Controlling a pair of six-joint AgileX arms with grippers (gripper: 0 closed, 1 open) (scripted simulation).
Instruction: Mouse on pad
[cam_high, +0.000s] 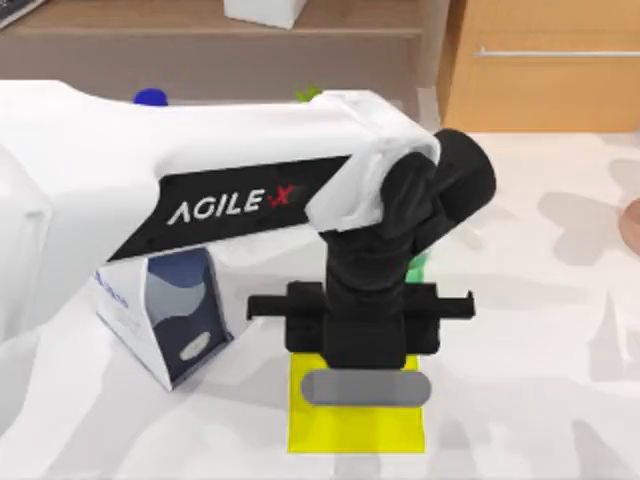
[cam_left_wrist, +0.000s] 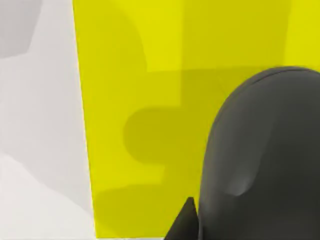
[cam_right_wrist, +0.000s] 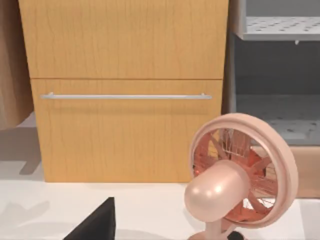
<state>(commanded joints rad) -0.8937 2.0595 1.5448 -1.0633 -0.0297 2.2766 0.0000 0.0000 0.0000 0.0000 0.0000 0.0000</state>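
Observation:
My left gripper hangs over the bright yellow pad at the front middle of the table, its light grey bar across the pad's far edge. In the left wrist view the dark grey rounded mouse looms close above the pad, with one dark fingertip against its side. The gripper looks shut on the mouse, and its shadow falls on the mat. From above, the mouse is hidden under the gripper. A dark wedge of my right gripper shows at the edge of the right wrist view.
A white and blue carton stands left of the pad. A green object peeks out behind the left wrist. A pink desk fan stands at the table's right, before a wooden cabinet.

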